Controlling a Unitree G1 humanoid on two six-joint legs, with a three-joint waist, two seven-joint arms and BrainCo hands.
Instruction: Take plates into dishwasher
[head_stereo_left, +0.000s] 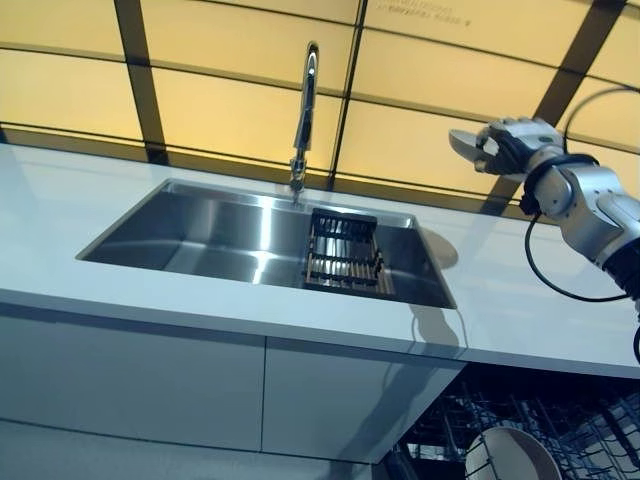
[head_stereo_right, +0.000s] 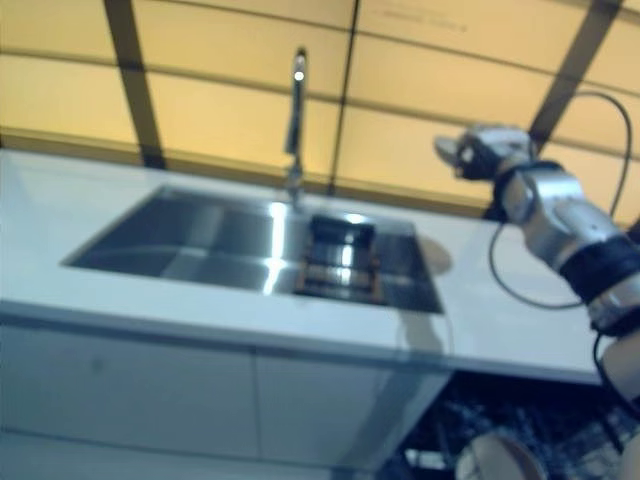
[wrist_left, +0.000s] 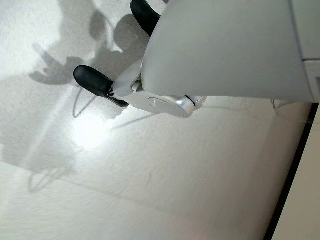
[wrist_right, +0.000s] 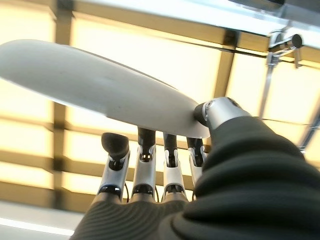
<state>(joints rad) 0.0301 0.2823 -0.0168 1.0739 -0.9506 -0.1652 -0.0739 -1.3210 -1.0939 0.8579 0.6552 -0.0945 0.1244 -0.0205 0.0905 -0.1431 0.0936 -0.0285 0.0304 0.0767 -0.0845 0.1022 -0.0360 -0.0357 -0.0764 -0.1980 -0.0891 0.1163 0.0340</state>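
My right hand is raised above the right end of the counter, shut on a white plate that it holds nearly edge-on. In the right wrist view the plate lies across the fingers, with the thumb pressed on its rim. The open dishwasher's lower rack shows below the counter at the lower right, with another white plate standing in it. My left hand hangs over a pale floor with relaxed fingers and holds nothing.
A steel sink is set in the white counter, with a dark dish rack in its right part and a tall faucet behind it. White cabinet fronts run below. A yellow panelled wall stands behind.
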